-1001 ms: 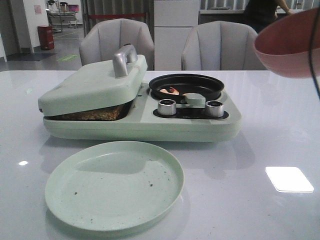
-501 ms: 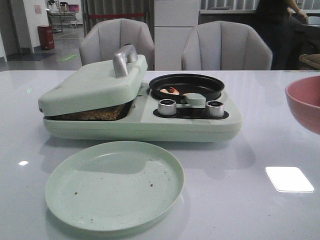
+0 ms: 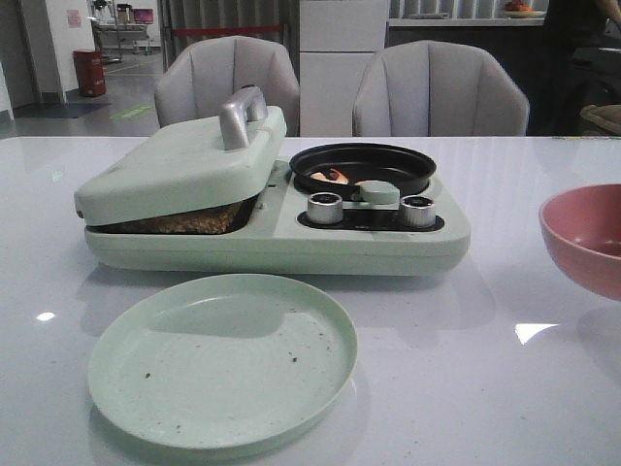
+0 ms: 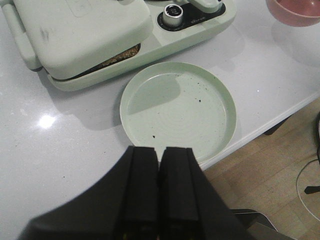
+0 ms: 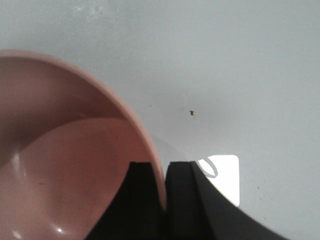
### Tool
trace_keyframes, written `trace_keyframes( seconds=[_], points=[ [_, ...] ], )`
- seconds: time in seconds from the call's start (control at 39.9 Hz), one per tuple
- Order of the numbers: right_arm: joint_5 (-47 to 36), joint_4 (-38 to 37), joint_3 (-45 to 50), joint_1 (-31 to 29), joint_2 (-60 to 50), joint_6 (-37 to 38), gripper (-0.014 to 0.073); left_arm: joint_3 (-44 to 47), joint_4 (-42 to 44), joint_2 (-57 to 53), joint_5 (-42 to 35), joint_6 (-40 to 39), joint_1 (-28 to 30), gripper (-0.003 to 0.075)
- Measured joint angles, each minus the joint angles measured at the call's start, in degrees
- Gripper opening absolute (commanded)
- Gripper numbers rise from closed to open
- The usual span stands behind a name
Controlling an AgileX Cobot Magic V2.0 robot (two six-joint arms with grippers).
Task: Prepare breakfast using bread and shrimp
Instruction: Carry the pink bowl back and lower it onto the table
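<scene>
The shrimp (image 3: 335, 176), small orange-pink pieces, lie in the black round pan (image 3: 363, 167) of the pale green breakfast maker (image 3: 272, 233). Toasted bread (image 3: 184, 220) shows as a brown edge under the nearly closed press lid (image 3: 184, 160); it also shows in the left wrist view (image 4: 119, 56). My right gripper (image 5: 163, 167) is shut on the rim of the empty pink bowl (image 5: 60, 165), which is low at the table's right (image 3: 587, 238). My left gripper (image 4: 159, 152) is shut and empty, above the table's near edge beside the empty green plate (image 4: 178, 108).
The green plate (image 3: 221, 357) lies in front of the breakfast maker. Two silver knobs (image 3: 324, 208) face the front. Two grey chairs (image 3: 437, 92) stand behind the table. The table's near edge and wooden floor (image 4: 270, 175) show in the left wrist view.
The pink bowl, held by my right gripper, has come down from high at the upper right to low by the table's right side. The left gripper and breakfast maker have not moved.
</scene>
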Motion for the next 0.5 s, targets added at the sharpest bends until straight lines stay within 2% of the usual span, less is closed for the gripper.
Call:
trace_keyframes(
  seconds=[0.5],
  points=[
    [-1.1,0.0,0.0,0.0,2.9,-0.1,0.005,0.0,0.0,0.0,0.0,0.0,0.0,0.0101]
  ],
)
